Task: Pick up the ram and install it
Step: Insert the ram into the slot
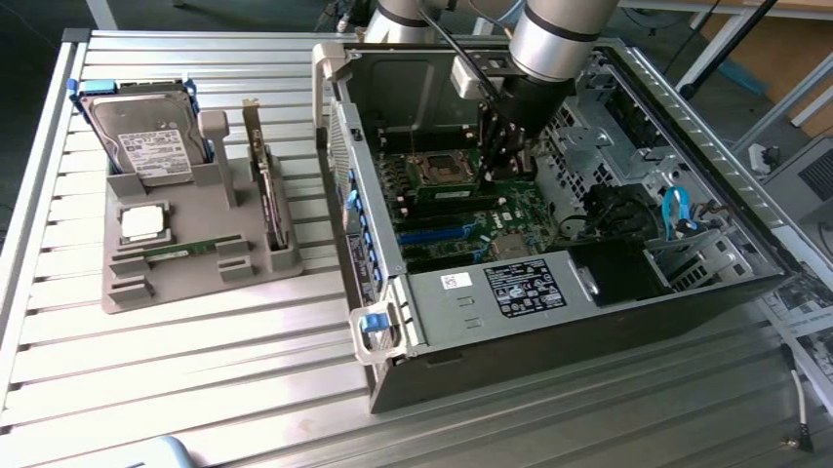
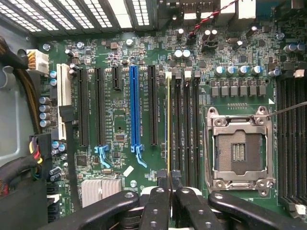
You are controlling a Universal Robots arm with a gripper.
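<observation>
While pinched edge-on between the black fingers [image 2: 156,206], the thin green ram stick [image 2: 168,124] is held along the black memory slots [image 2: 186,124] beside the open silver processor socket [image 2: 238,148] on the green motherboard [image 2: 120,52].

Ribbed metal tabletop [image 1: 195,370], dark floor [image 1: 29,24] beyond, brown board [image 1: 771,49]

Ram [image 2: 168,124] is showing edge-on in the wrist view: a thin, long, narrow strip with a yellowish edge. It is standing upright on its long edge over the green motherboard [image 2: 120,120], running parallel to the black memory slots [image 2: 178,124] and just beside them. The claw [image 2: 169,180] is pinching one end. Whether it is sitting in a slot is unclear.
</observation>
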